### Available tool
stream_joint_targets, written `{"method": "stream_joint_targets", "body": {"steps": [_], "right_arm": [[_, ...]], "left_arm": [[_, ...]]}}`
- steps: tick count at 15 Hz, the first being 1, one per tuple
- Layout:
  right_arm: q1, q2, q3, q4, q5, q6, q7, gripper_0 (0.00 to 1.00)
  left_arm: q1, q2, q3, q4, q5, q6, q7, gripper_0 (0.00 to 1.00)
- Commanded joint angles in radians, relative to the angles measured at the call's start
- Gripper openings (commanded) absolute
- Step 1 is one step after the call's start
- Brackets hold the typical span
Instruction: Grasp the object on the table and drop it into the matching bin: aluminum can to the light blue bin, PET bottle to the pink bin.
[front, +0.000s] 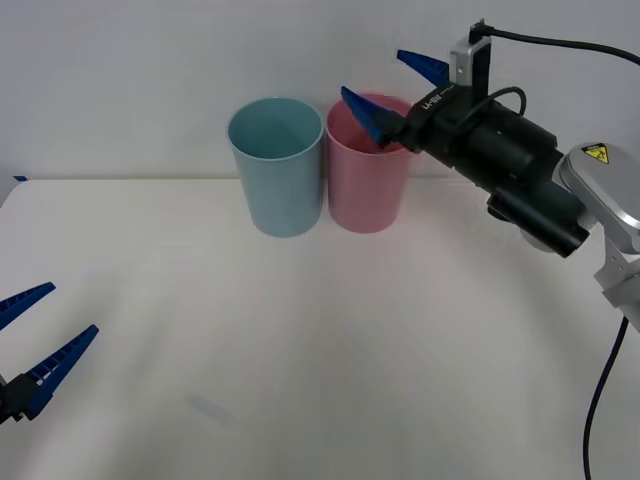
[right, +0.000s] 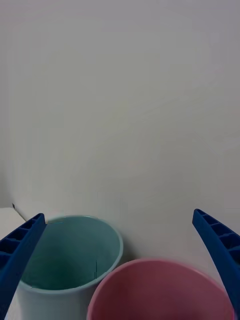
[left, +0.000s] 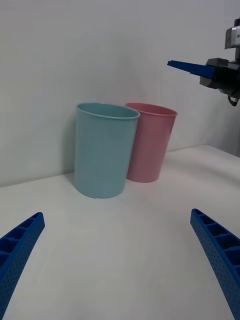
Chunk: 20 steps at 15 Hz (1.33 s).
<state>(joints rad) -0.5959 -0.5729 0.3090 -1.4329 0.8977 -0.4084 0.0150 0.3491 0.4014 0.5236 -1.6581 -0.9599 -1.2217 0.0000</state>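
The right gripper (front: 392, 92) hovered over the pink bin (front: 366, 178), fingers spread and holding nothing. The left gripper (front: 42, 336) waited well above the bench's (front: 320, 350) near left, fingers spread.

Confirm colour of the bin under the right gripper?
Pink: the pink bin sits below the open right gripper; front view shows it best.

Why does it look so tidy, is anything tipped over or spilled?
Nothing stands out. The blue bin and pink bin stand upright, side by side on the table. The right pincer is open above the pink bin; the left pincer is open near the table's edge.
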Motion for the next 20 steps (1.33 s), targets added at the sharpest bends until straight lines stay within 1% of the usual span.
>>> {"method": "stream_joint_targets", "body": {"steps": [1,2,4,5,7,10,13,18,20], "right_arm": [[0.094,-0.064,-0.001,-0.103,-0.059,-0.015,0.017,1.0],[0.122,-0.079,-0.002,-0.13,-0.072,-0.021,0.025,1.0],[0.223,-0.127,-0.03,-0.224,-0.105,-0.043,0.051,1.0],[0.274,-0.144,-0.051,-0.259,-0.109,-0.052,0.06,1.0],[0.384,-0.156,-0.125,-0.317,-0.109,-0.124,0.082,1.0],[0.502,-0.168,-0.212,-0.339,-0.111,-0.248,0.112,1.0],[0.593,-0.173,-0.275,-0.339,-0.141,-0.328,0.234,1.0],[0.749,-0.176,-0.347,-0.339,-0.171,-0.402,0.401,1.0],[0.806,-0.176,-0.375,-0.339,-0.178,-0.431,0.444,1.0]], "left_arm": [[0.0,0.0,0.0,0.0,0.0,0.0,0.0,1.0],[0.0,0.0,0.0,0.0,0.0,0.0,0.0,1.0],[0.0,0.0,0.0,0.0,0.0,0.0,0.0,1.0],[0.0,0.0,0.0,0.0,0.0,0.0,0.0,1.0],[0.0,0.0,0.0,0.0,0.0,0.0,0.0,1.0],[0.0,0.0,0.0,0.0,0.0,0.0,0.0,1.0],[0.0,0.0,0.0,0.0,0.0,0.0,0.0,1.0],[0.0,0.0,0.0,0.0,0.0,0.0,0.0,1.0],[0.0,0.0,0.0,0.0,0.0,0.0,0.0,1.0]]}}
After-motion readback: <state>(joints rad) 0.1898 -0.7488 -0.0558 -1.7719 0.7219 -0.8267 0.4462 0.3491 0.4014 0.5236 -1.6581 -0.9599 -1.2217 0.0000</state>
